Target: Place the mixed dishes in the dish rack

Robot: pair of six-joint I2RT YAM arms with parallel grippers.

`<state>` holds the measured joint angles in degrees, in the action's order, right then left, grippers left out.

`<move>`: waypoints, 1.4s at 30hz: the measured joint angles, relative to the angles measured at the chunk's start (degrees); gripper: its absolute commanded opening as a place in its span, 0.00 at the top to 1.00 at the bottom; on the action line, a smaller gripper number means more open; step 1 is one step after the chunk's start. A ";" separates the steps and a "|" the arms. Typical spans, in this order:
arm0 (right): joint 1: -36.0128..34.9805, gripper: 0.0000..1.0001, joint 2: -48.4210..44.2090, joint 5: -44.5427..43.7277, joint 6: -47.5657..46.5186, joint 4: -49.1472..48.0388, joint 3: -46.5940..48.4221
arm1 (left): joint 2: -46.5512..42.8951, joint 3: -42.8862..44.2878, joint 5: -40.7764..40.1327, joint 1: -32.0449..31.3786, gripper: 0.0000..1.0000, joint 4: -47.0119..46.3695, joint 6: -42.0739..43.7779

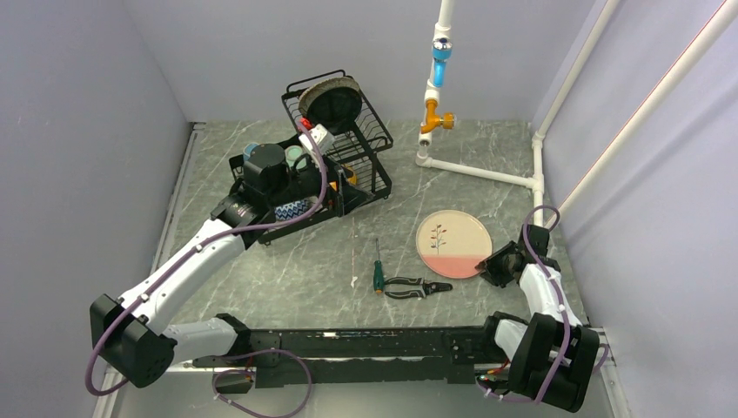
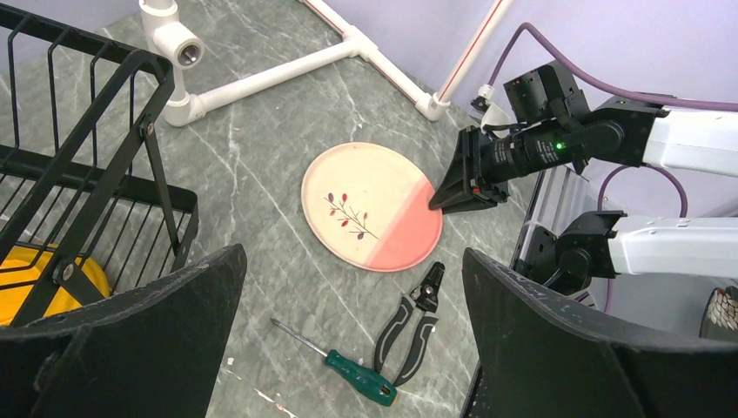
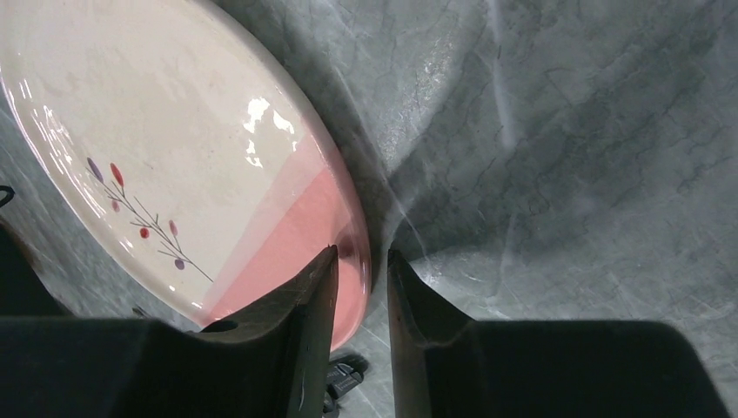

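While the pink-cream leaf-sprig plate (image 3: 174,131) lies flat at the right of the surface (image 1: 348,252), note that the right jaws straddle its pink near-right rim, narrowed; you cannot tell whether they clamp it. The left jaws hang released over the dish rack (image 1: 365,131), near the middle.

Bright, even light is cast from above, and only soft shadows are left on the worktop (image 1: 348,252). In the right wrist view, white glare is seen on the pink-cream leaf-sprig plate (image 3: 174,131), a dim shadow is thrown beside its rim, and the right end effector (image 3: 361,257) is rendered dark and blurred.
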<state>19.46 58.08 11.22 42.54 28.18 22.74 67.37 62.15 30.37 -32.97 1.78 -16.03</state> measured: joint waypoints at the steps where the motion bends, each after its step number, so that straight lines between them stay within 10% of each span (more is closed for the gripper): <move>1: 0.00 0.71 0.09 -0.07 -0.02 -0.07 0.00 | 0.07 0.00 -0.02 0.00 0.01 0.02 0.00; 11: -0.28 1.00 0.48 -0.20 0.28 -0.48 0.02 | 1.03 0.02 0.00 0.00 0.01 0.02 -0.31; 33: -0.66 1.00 0.87 1.36 2.21 7.17 5.49 | 5.86 -2.56 0.68 -5.40 0.08 -8.63 -13.18; 42: -0.66 1.00 0.98 4.07 3.48 8.94 6.25 | 9.27 -15.69 -17.40 -19.41 0.06 -15.93 -31.26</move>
<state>18.81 59.07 15.29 46.02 37.12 28.99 76.64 46.46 12.97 -52.38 -14.15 -47.29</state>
